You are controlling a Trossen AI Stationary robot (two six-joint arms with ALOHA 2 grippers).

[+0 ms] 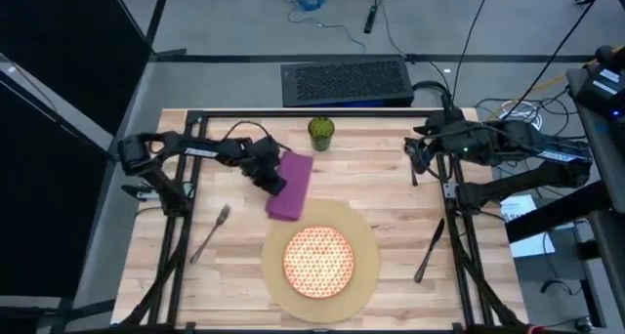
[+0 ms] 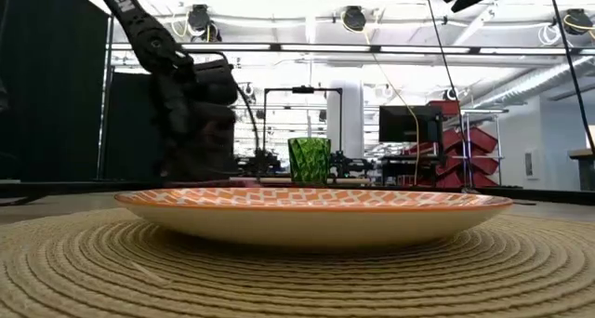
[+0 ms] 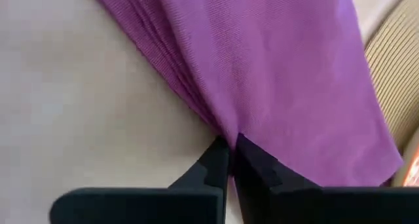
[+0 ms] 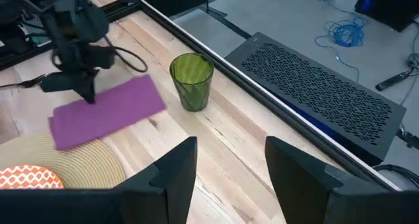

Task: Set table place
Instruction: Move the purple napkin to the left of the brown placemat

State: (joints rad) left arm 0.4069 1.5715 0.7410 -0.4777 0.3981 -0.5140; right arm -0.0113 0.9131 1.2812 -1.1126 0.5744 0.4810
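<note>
Left hand (image 3: 230,160) pinched closed on purple napkin (image 1: 290,186) edge, napkin flat on surface (image 1: 234,266) overlapping mat (image 1: 363,238). Green cup (image 1: 320,132) upright. Plate (image 1: 318,260) on mat. Right hand (image 4: 229,178) spread wide, holding nothing.

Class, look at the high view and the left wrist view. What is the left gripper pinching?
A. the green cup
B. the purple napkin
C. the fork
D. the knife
B: the left gripper is shut on an edge of the purple napkin, while the fork, cup and knife lie or stand apart from it on the table.
</note>
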